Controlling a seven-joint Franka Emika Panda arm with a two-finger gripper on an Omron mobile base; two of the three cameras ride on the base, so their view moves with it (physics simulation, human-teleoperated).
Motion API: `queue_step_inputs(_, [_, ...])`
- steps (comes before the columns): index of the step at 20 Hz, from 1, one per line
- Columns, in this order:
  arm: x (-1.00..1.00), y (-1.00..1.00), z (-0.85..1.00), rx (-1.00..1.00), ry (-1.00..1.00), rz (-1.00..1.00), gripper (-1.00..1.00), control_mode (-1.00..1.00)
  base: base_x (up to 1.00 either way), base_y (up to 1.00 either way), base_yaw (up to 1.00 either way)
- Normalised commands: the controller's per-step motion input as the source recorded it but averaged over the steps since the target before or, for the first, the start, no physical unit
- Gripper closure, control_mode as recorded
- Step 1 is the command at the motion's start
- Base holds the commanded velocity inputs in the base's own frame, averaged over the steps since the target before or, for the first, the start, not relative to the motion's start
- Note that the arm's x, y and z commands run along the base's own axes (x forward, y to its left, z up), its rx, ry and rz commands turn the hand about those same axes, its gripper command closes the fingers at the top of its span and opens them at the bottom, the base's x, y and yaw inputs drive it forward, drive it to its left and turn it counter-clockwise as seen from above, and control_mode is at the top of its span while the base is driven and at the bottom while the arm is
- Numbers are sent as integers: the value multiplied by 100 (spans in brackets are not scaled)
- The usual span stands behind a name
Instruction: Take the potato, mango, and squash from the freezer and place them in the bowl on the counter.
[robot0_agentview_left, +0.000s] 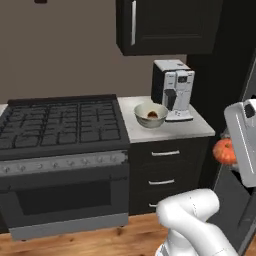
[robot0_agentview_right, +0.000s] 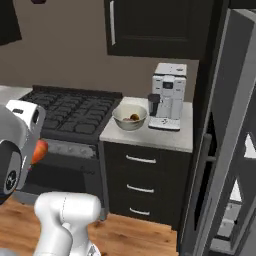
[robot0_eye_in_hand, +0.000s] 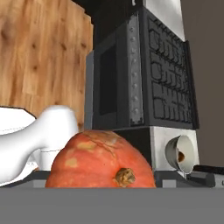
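Squash (robot0_eye_in_hand: 101, 159), orange-red with a brown stem stub, sits right in front of the hand camera, so close that it fills the space between the gripper's fingertips, which show on either side of it. In the left base view we see the same orange squash (robot0_agentview_left: 224, 151) tucked against the white hand at the right edge, level with the black drawers (robot0_agentview_left: 165, 172) and well apart from the counter (robot0_agentview_left: 150, 131) top. In the right base view only a sliver of it (robot0_agentview_right: 40, 151) peeks out beside the white arm at the left, in front of the stove (robot0_agentview_right: 75, 112).

We see the bowl (robot0_agentview_left: 151, 115) standing upright on the counter, between the stove's edge and the coffee machine (robot0_agentview_left: 173, 90), just beside the machine's base. Inside the bowl lies something small and brownish-orange; we cannot tell which item it is. The hand view shows the bowl (robot0_eye_in_hand: 180, 154) on its side, since that camera is rolled.

At the right of the right base view the freezer (robot0_agentview_right: 235, 125) stands with its thick grey door swung open, white shelves showing low inside.
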Motion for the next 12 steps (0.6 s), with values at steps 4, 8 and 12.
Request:
queue_step_inputs(4, [0, 0, 0, 0, 0, 0, 100, 100, 98, 89, -64])
queue_step_inputs(8, [0, 0, 0, 0, 0, 0, 100, 100, 80, 69, -66])
queue_step_inputs(12, [0, 0, 0, 0, 0, 0, 100, 100, 97, 8, -52])
